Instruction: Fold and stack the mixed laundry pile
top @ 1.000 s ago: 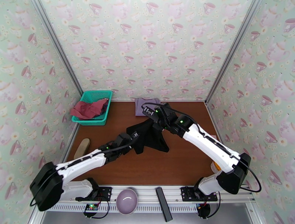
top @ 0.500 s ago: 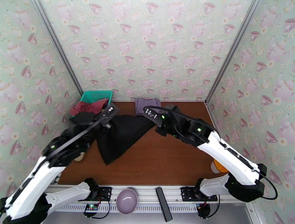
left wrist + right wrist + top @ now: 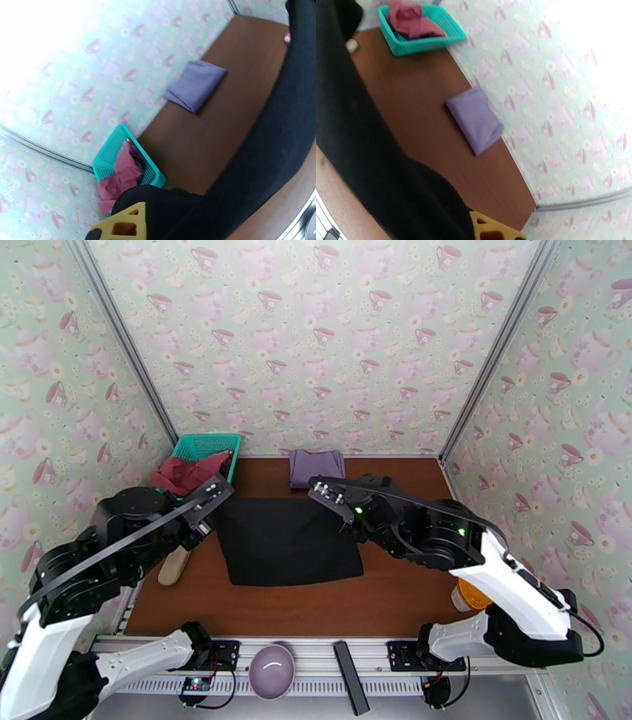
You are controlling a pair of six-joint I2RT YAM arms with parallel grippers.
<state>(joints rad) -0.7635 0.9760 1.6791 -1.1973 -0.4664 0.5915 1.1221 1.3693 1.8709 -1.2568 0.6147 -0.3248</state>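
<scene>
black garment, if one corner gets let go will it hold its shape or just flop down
Likely floppy: the black garment hangs as a sheet between corners pinched by the left tool and right tool, so a freed corner would probably sag. It looks thin, so probably light for its spread.

I'm working in a staged robot test booth, teacup-wallpaper panels (image 3: 316,343) standing around my brown table (image 3: 395,595), aluminium posts (image 3: 122,343) framing its far corners
</scene>
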